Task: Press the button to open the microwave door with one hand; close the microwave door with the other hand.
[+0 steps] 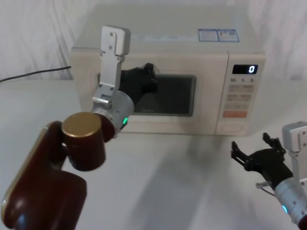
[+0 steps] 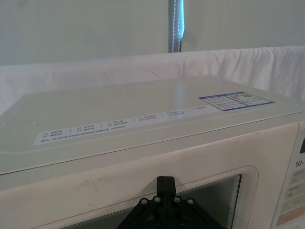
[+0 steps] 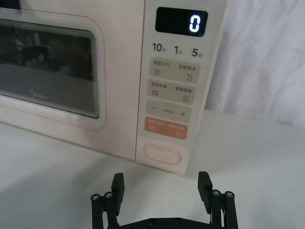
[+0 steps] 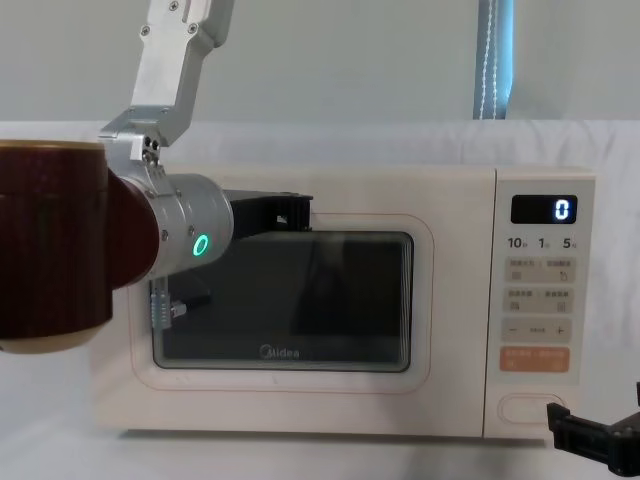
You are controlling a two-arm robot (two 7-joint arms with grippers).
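The cream microwave's door (image 1: 206,91) is shut flush with the body, its dark window (image 4: 300,300) facing me. My left gripper (image 1: 146,76) is shut, its tip (image 2: 166,183) resting on the door's frame at the upper edge of the window (image 4: 285,212). The button (image 3: 162,155), a wide pill-shaped key, sits at the bottom of the control panel (image 1: 231,129) (image 4: 527,408). My right gripper (image 3: 161,183) hangs open low over the table, a short way in front of the button and not touching it (image 1: 252,146) (image 4: 598,425).
The panel's display (image 3: 181,21) reads 0, and an orange key (image 3: 166,129) sits just above the button. My left arm's brown elbow (image 1: 84,141) fills the near left. A black cable (image 1: 33,73) trails behind the microwave on the white-clothed table (image 1: 168,182).
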